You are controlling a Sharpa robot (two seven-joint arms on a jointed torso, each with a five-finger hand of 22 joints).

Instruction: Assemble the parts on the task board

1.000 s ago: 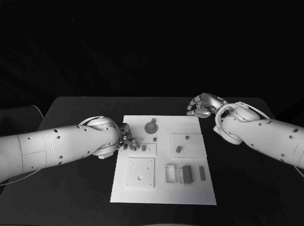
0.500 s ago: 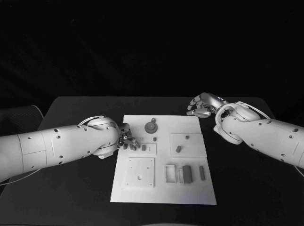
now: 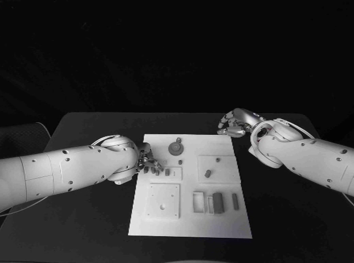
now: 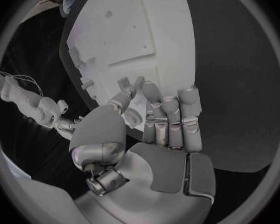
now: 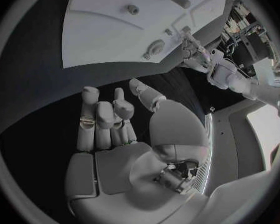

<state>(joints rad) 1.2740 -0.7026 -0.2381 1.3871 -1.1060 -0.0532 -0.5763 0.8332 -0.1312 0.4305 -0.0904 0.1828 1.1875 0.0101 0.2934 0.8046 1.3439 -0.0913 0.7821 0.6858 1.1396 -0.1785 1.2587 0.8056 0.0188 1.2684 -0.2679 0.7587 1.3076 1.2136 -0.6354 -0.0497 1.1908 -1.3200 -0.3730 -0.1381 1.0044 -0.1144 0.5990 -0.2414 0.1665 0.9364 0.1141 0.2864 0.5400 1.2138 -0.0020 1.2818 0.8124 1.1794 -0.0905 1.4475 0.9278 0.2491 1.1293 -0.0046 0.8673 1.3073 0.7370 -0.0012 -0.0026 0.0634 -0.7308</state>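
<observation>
Across the head view nothing has moved over the last second: the task board lies at centre frame, the left hand hovers at its left edge and the right hand off its upper right corner, so assembly is paused. Left wrist view: left hand's thumb and index finger close together at a small part, above the board's rim. Right wrist view: right hand half-curled, empty; no writing legible.

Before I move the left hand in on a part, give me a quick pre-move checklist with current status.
1. Left hand at the board's left edge, near the small parts: ok.
2. Left hand holds nothing: cannot tell; its fingers are together near a part, contact unclear.
3. Right hand off the board, beyond its far right corner: ok.
4. Right hand holds nothing, fingers curled: ok.
5. Round part lies on the board, unobstructed: ok.
6. Board lies flat on the table: ok.
</observation>
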